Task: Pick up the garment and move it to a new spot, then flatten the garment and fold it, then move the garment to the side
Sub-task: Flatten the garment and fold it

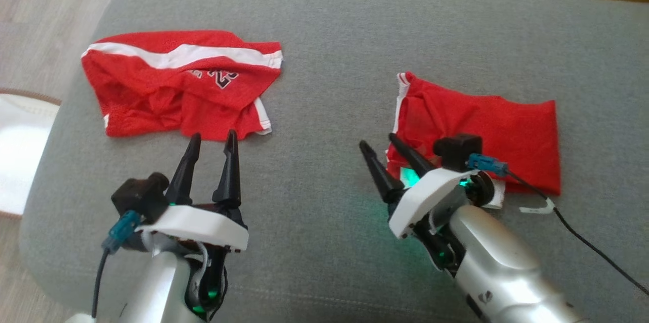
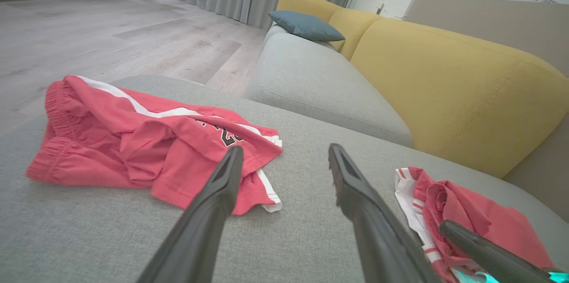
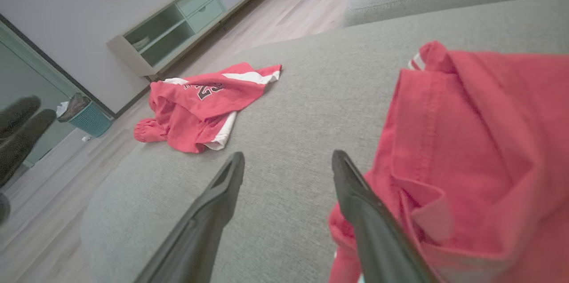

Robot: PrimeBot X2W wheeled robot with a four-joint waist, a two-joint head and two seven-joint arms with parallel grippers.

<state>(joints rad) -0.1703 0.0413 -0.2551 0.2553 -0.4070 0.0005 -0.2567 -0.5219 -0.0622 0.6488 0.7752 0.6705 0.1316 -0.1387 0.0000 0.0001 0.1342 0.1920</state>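
Observation:
A red garment (image 1: 487, 130) with white trim lies folded into a rough rectangle on the right of the grey cushion (image 1: 324, 34); it also shows in the left wrist view (image 2: 466, 216) and the right wrist view (image 3: 480, 141). My right gripper (image 1: 380, 144) is open at its left edge. One finger lies over the cloth edge and nothing sits between the fingers (image 3: 288, 158). My left gripper (image 1: 213, 136) is open and empty (image 2: 285, 152). Its tips stand just short of the near hem of a second red garment (image 1: 177, 84), crumpled shorts with a white stripe and dark lettering (image 2: 133, 141).
The cushion's rounded left edge drops to a wooden floor with a pale rug (image 1: 20, 150). A yellow sofa back (image 2: 444, 74) and a blue pillow (image 2: 306, 25) stand beyond it. A teal bin (image 3: 89, 118) and a low cabinet (image 3: 178, 29) are across the floor.

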